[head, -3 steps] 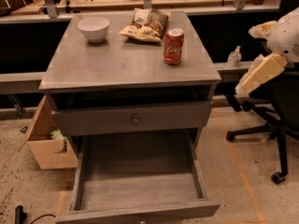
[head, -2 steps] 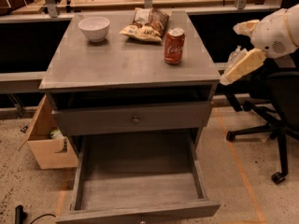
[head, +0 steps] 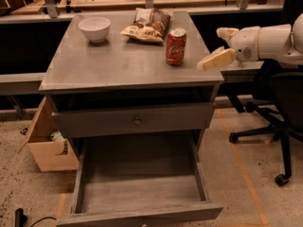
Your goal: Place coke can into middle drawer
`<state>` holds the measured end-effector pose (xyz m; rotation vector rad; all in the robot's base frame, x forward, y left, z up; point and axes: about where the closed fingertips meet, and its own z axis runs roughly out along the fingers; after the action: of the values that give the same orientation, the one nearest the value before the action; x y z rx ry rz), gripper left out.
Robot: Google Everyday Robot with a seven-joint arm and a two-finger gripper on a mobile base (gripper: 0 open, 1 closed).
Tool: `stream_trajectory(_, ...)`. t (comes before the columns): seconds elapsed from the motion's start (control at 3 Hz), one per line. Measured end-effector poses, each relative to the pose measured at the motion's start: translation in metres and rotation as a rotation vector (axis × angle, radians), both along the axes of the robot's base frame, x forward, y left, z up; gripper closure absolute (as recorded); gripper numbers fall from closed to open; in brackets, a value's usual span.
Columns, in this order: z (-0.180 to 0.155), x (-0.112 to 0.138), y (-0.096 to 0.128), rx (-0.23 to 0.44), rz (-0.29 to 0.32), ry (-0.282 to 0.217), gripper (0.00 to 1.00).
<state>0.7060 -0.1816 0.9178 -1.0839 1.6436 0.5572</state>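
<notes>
There's the pincer (head: 220, 46) spread wide, coke can (head: 175, 46) upright just to its left, middle drawer (head: 142, 195) open well below it, and coming in crooked could let one finger knock that can over.

Speckled floor (head: 19, 174); black office chair (head: 284, 93) right; cardboard box (head: 49, 155) left.

We see a glossy red metal can (head: 175, 46) on the matt grey wooden counter (head: 118, 65), the drawer (head: 142, 190) bare-planked below; the smooth cream plastic tool (head: 211, 48) hangs spread beside the can, past the counter's right edge.
</notes>
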Motion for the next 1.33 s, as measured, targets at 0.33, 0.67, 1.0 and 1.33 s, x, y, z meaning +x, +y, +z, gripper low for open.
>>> stream_trajectory(0.33,0.0,0.0,0.0,-0.001,0.001,0.0,0.0)
stream_trajectory(0.67,0.001,0.012,0.014,0.023,-0.026,-0.007,0.0)
stream_trajectory(1.0,-0.003,0.034,0.044,0.065,-0.037,-0.001,0.0)
stream_trajectory(1.33,-0.014,0.053,0.077,0.102,-0.019,0.02,0.0)
